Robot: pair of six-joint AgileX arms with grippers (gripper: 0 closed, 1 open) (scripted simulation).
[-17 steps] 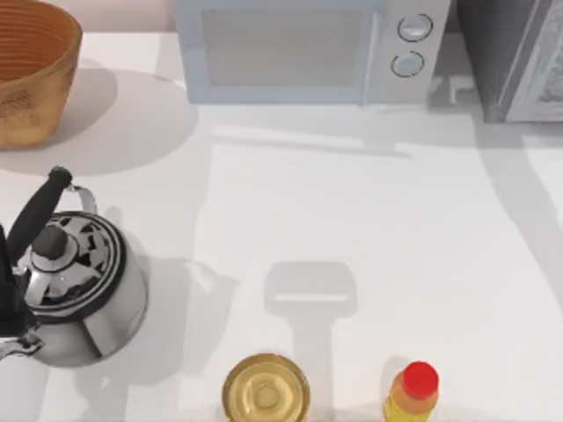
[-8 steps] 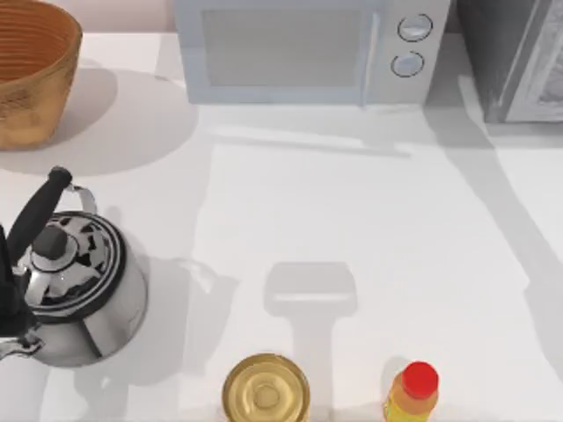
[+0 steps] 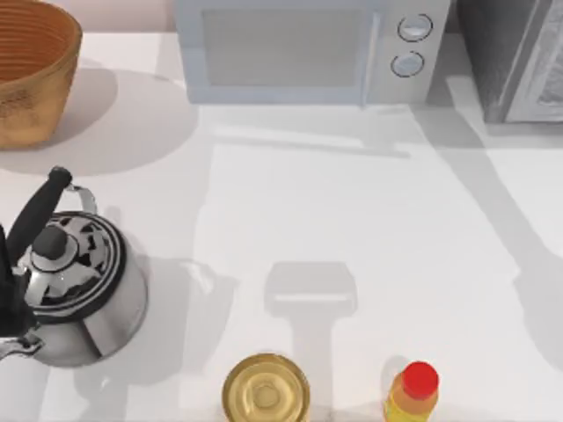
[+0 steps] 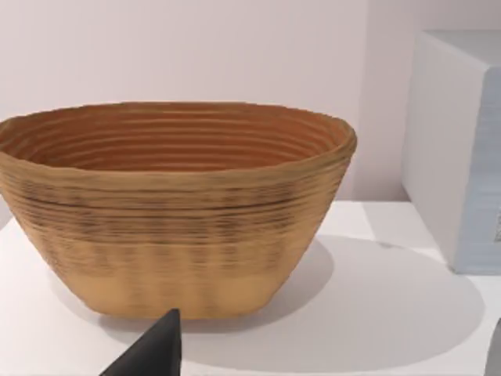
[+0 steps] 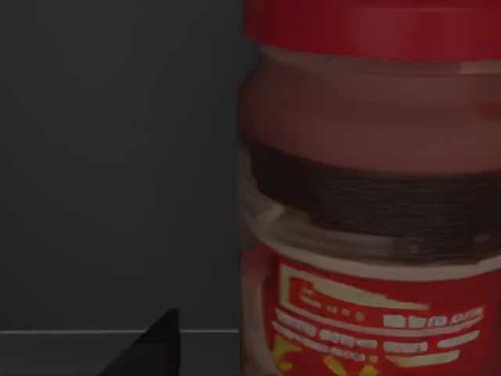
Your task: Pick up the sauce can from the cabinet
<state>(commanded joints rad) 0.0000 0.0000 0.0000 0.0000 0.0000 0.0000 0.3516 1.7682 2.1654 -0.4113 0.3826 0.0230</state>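
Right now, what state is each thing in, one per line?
sauce can: upright in the dark cabinet, lid on, close before the right tool, not gripped.
microwave: door shut.
kettle: upright, lid on.
gold can: upright.
yellow bottle: upright, red cap on.
basket: upright, nothing seen inside.

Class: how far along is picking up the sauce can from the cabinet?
Done: the right claw is inside the dark cabinet, close up to the sauce can. In hand: lining up the grasp; no grip visible. To do: grasp it, lift it out. The left claw idles by the basket.
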